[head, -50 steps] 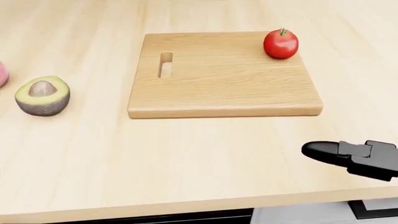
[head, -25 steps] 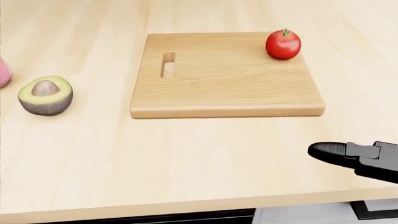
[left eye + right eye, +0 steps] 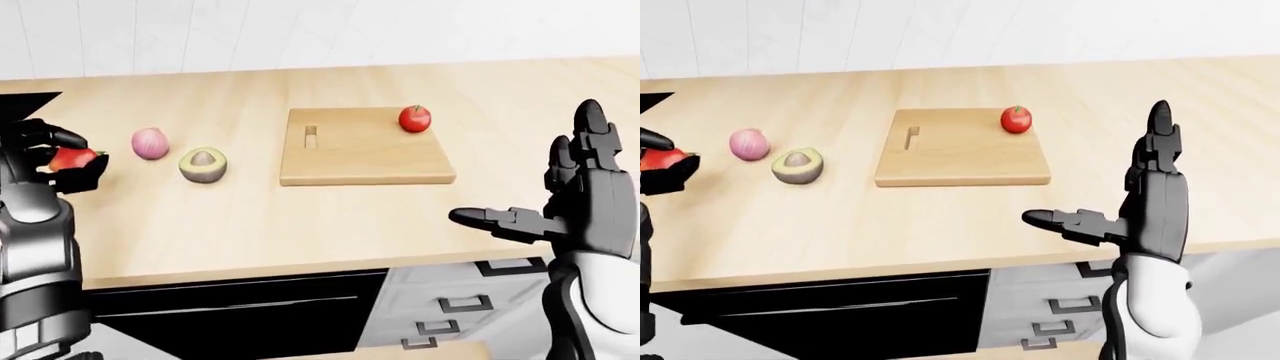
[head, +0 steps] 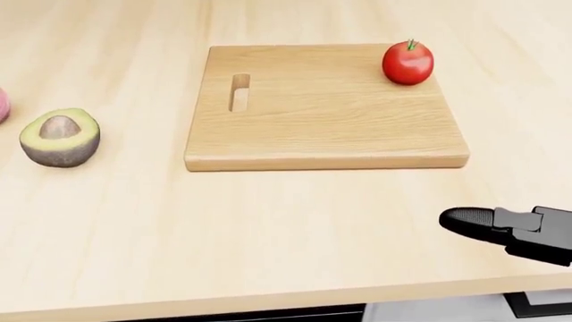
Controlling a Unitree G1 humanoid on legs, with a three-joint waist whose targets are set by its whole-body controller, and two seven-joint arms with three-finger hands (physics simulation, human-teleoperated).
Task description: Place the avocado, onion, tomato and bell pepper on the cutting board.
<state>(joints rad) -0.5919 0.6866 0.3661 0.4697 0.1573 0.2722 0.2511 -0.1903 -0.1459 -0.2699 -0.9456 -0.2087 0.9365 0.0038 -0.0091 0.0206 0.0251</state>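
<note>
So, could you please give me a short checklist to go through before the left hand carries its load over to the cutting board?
1. Grip: left hand closed round a red item, presumably the bell pepper: ok.
2. Identity of that item: mostly hidden by the fingers: cannot tell.
3. Drop space: cutting board holds only the tomato at its top right corner in the head view: ok.
4. Path: onion and avocado lie between the left hand and the board, so carry high: not ok for a low sweep.
5. Right hand: open, empty, off the board to the lower right: ok.
6. Task complete: avocado and onion not on the board: not ok.
</note>
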